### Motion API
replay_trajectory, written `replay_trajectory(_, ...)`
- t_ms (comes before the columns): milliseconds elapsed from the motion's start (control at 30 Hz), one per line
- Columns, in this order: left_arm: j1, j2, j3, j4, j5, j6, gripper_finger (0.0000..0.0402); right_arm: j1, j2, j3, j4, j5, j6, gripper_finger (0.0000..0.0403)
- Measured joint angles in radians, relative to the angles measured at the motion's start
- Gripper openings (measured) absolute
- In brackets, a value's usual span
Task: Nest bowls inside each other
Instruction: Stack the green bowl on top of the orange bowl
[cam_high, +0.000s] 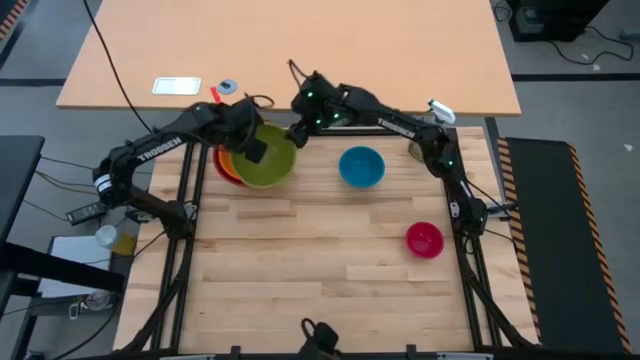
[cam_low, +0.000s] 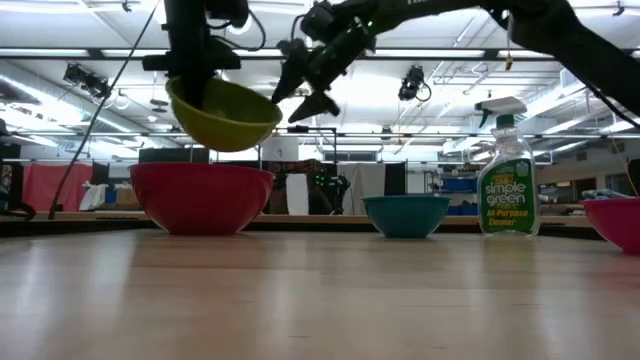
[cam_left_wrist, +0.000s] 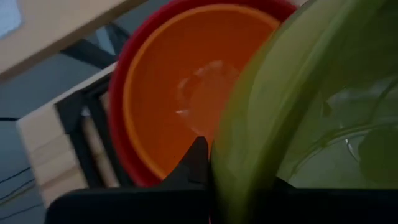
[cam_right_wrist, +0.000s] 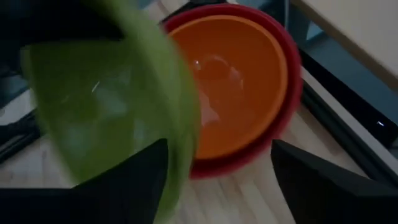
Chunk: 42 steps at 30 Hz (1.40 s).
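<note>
Gripping lime green bowl (cam_high: 268, 160) rim, left tool (cam_high: 256, 148) above orange bowl (cam_left_wrist: 186, 87).

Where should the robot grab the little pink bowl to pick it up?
By its thin rim, coming straight down from above. The small glossy magenta-pink plastic bowl sits upright and open on the wooden table, apart from the others, so one finger can probably slip inside the wall and one outside. Its round sides are too smooth to squeeze.

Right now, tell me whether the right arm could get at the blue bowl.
Probably yes. The right gripper has open jaws and holds nothing, and the blue bowl stands alone on bare table beside it. The left gripper holds the green bowl, farther off.
</note>
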Motion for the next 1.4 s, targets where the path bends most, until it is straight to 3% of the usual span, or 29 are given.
replay_trajectory(133,0.120,0.000,0.000,0.006,-0.009,0.082,0.0014,-0.022,-0.059,0.000,-0.083,0.011,-0.020,0.0307)
replay_trajectory(367,0.282,0.069,-0.001,0.020,0.097,0.186,0.0013,-0.007,-0.172,0.000,-0.194,0.058,-0.092,0.0291)
replay_trajectory(633,0.335,0.204,0.000,0.061,0.137,0.232,0.0014,0.033,-0.246,0.000,-0.256,0.106,-0.139,0.0268)
replay_trajectory(1033,0.337,0.366,0.000,0.083,0.132,0.254,0.0022,0.102,-0.247,-0.023,-0.280,0.112,-0.139,0.0259)
replay_trajectory(1167,0.335,0.374,0.000,0.085,0.131,0.244,0.0065,0.109,-0.248,-0.024,-0.277,0.114,-0.139,0.0258)
replay_trajectory(1400,0.326,0.351,0.000,0.088,0.131,0.279,0.0195,0.101,-0.248,-0.024,-0.280,0.129,-0.140,0.0258)
